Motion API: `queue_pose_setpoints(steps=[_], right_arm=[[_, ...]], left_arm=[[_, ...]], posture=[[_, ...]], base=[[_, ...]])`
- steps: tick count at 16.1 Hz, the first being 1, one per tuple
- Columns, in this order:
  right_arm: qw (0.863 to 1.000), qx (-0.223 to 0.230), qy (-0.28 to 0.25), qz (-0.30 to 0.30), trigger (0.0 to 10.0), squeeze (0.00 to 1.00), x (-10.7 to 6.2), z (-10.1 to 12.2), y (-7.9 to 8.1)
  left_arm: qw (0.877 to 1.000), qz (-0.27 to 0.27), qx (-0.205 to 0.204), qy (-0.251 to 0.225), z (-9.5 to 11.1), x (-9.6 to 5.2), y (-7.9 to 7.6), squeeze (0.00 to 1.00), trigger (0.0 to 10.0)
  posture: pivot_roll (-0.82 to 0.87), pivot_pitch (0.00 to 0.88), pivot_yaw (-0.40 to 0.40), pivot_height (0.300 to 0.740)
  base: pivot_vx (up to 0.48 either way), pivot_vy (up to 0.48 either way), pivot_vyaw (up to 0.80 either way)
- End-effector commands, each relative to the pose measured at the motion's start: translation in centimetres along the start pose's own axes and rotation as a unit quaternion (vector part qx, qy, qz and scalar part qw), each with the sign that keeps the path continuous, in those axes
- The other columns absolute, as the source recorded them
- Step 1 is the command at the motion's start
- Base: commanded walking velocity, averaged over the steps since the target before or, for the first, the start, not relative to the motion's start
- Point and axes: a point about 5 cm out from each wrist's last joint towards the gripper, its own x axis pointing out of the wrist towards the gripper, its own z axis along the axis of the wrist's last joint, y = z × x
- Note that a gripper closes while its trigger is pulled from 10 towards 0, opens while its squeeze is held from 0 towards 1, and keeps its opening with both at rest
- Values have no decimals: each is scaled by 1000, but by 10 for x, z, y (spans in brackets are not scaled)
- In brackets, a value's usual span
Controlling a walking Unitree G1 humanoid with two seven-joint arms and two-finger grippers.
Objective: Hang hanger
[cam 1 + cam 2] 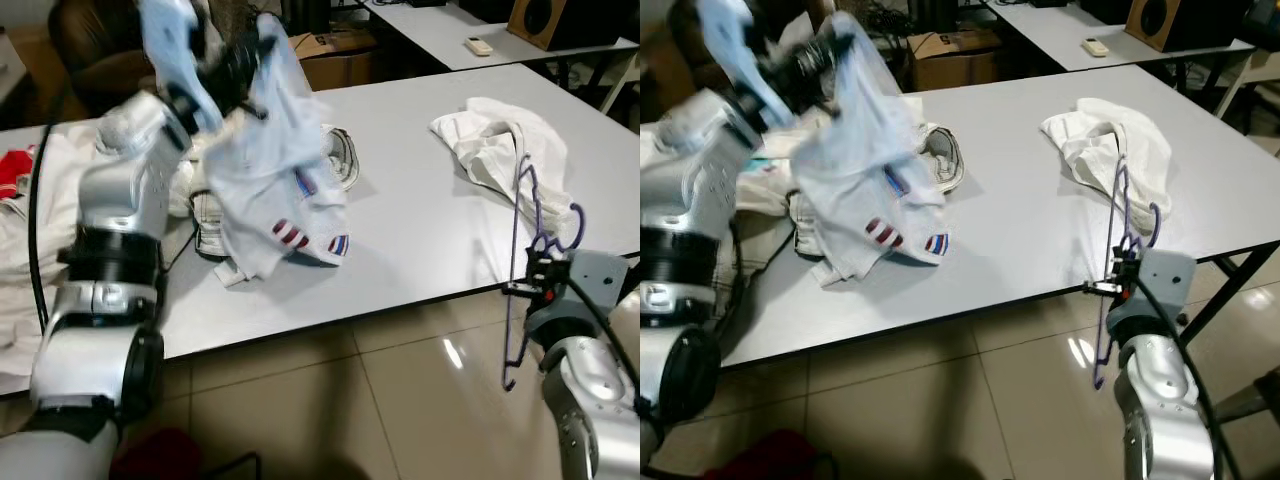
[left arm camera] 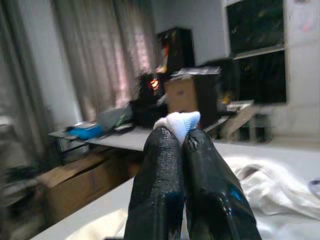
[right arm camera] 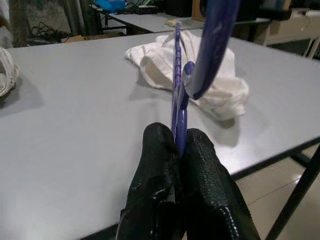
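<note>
The robot stands at the near edge of a grey table [image 1: 420, 230]. Its right gripper [image 3: 179, 145] sits low at the near right, just off the table's edge, with its 2 black fingers [image 3: 155, 170] pressed together on a purple hanger [image 1: 522, 270]. The hanger is held roughly upright, its hook end curling near the top and its lower end hanging below the table edge toward the tiled floor [image 1: 350, 400]. Just behind it, on the right part of the table, lies a crumpled white garment [image 1: 500, 145].

The left gripper [image 2: 181, 137] is raised high at the far left, its 2 fingers clamped shut on a fold of white fabric. That fabric belongs to a white shirt with red and blue stripes [image 1: 270, 190], which hangs down from the gripper; its lower part rests on the table. More pale clothing [image 1: 20, 230] is heaped at the left end of the table. On a far table rests a small remote [image 1: 479, 45], with a cardboard box [image 1: 335, 55] standing beyond the near table.
</note>
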Motion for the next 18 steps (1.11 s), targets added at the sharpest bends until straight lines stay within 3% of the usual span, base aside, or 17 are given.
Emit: queue_pose_setpoints(steps=[1,2,4,9,10,11,12,14,15,16,18], right_arm=[[1000,0,-12,-10,10000,0,-3,4,-2],[1000,2,-12,-11,10000,0,-2,3,-2],[1000,3,-15,-10,10000,0,2,4,0],[1000,2,-21,9,10000,0,4,5,9],[995,14,-43,89,10000,0,2,16,24],[976,47,-63,203,10000,0,-8,28,43],[961,57,-67,261,10000,0,-16,33,48],[952,60,-64,292,10000,0,-23,35,47],[933,74,-60,348,10000,0,-39,39,45],[927,76,-57,362,10000,0,-43,39,44],[897,77,-27,435,10000,0,-62,36,40]], left_arm=[[998,-3,33,61,-22,-7,1,0,0],[994,-34,36,95,-38,-9,-9,0,0],[991,-60,38,113,-45,-10,-16,0,0],[990,-51,63,115,-40,-9,-7,0,0],[990,-48,71,110,-37,-6,-7,0,0],[985,-46,105,130,-40,-6,-6,0,0],[979,-45,135,148,-44,-7,-6,0,0],[976,-42,147,152,-46,-6,-6,0,0],[972,-30,175,152,-42,-3,-4,0,0],[970,-25,185,155,-41,-2,-3,0,0],[959,-16,228,166,-41,-1,1,0,0]], posture=[[-192,0,85,740],[-183,0,85,740],[-177,0,85,740],[-170,0,87,740],[-168,0,91,740],[-168,0,91,740],[-182,0,103,740],[-188,0,106,740],[-196,0,108,740],[-198,0,109,740],[-207,0,108,740]], base=[[0,0,0],[0,0,0],[0,0,0],[0,0,0],[0,0,0],[0,0,0],[0,0,0],[0,0,0],[0,0,0],[0,0,0],[0,0,0]])
